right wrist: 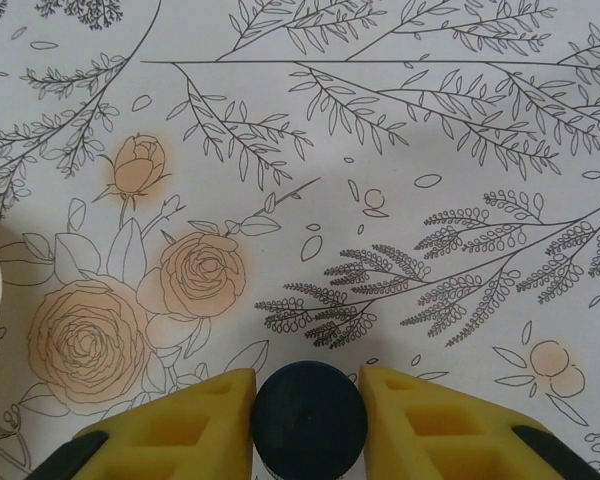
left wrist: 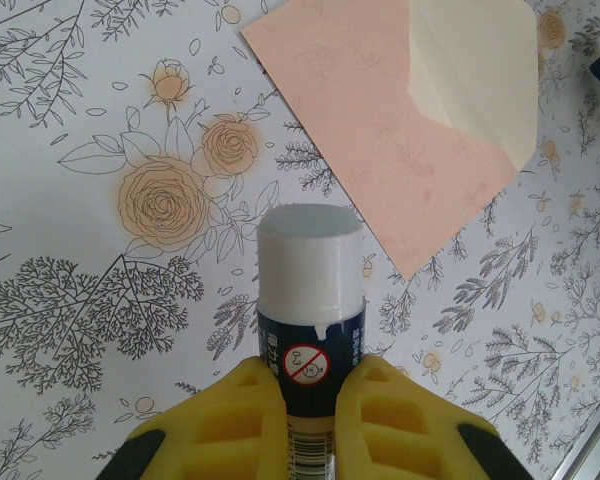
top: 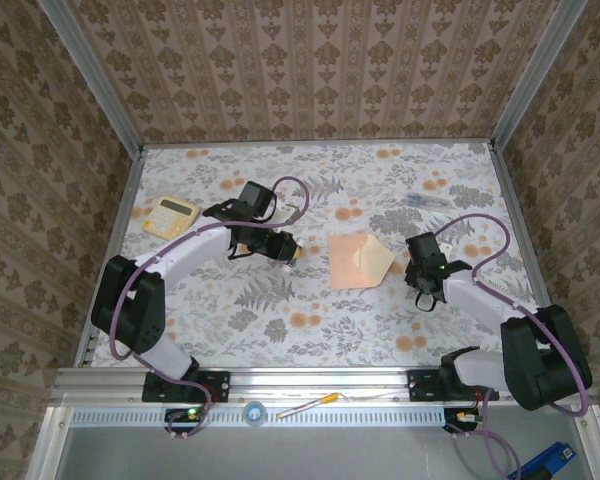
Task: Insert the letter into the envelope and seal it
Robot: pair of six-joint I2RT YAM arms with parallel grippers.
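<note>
The salmon-pink envelope [top: 350,265] lies flat mid-table, its pale pointed flap [top: 382,258] open toward the right. The letter is hidden. My left gripper [top: 290,250], just left of the envelope, is shut on an uncapped glue stick [left wrist: 310,270] whose white glue end points toward the envelope [left wrist: 380,130]. In the left wrist view both yellow fingers [left wrist: 235,420] press on the dark blue barrel. My right gripper [top: 424,293] hangs right of the flap. A dark blue cap [right wrist: 308,422] stands between its fingers [right wrist: 420,410], with no gap on either side.
A yellow calculator [top: 170,215] sits at the far left. A pen [top: 428,201] lies at the back right, and another [top: 305,405] on the front rail. Patterned walls and metal posts enclose the floral tabletop [top: 280,320].
</note>
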